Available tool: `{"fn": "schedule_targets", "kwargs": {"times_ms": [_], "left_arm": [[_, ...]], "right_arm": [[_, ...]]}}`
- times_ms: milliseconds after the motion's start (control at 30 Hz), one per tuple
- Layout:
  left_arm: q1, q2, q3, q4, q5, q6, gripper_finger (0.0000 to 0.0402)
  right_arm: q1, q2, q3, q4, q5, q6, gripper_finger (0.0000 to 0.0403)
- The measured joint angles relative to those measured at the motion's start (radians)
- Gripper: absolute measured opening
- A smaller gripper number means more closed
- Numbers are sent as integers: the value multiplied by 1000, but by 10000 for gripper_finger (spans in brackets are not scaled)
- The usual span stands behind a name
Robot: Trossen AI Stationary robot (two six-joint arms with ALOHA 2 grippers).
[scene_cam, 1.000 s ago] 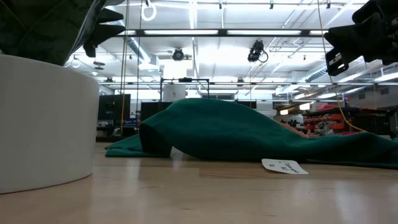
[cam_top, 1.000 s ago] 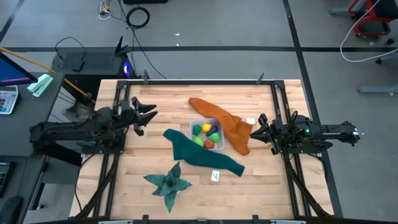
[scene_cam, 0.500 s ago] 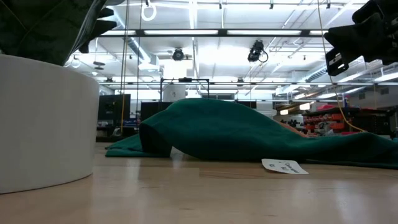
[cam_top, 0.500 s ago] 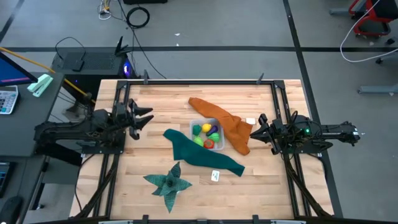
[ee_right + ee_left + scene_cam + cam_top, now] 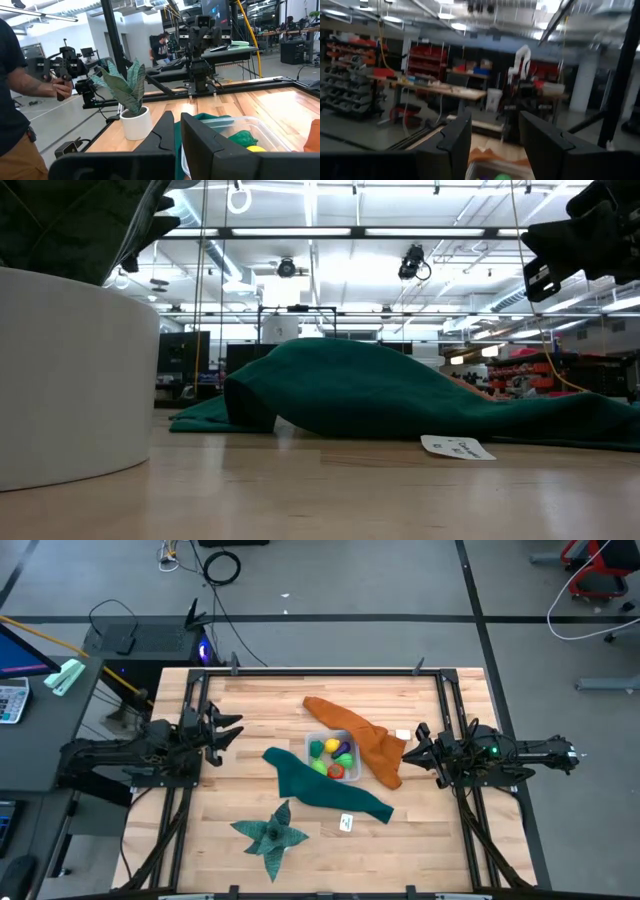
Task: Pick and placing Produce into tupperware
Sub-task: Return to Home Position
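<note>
On the wooden counter (image 5: 250,700) a potted star-leaf plant (image 5: 272,833) stands nearest, then a white card (image 5: 346,823) and a teal cloth (image 5: 320,785). Behind that cloth sits the tupperware (image 5: 311,739) with the produce (image 5: 333,753) inside it and an orange cloth (image 5: 365,745) draped along its far edge. The box lies between the two arms, touching neither: the left jaws gape empty, the right jaws are all but closed on nothing. Beyond is a workshop with shelving (image 5: 355,75) and ceiling lights (image 5: 330,275).
</note>
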Motion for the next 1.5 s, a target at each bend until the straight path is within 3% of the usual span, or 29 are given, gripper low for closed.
{"fn": "schedule_targets", "kwargs": {"times_ms": [133, 600, 800, 1100, 1333, 1500], "left_arm": [[-2, -46, -71, 98, 1, -22, 171], [-4, -84, -85, 60, 15, -9, 171], [-3, -84, -104, 53, 94, -19, 167], [-3, -82, -116, 26, 153, -17, 106], [-3, -81, -116, -77, 266, -49, 52], [-4, -81, -116, -116, 272, -64, 7]], "right_arm": [[0, 0, 0, 0, 0, 0, 0], [0, 0, 0, 0, 0, 0, 0], [0, 0, 0, 0, 0, 0, 0], [0, 0, 0, 0, 0, 0, 0], [0, 0, 0, 0, 0, 0, 0], [0, 0, 0, 0, 0, 0, 0]]}}
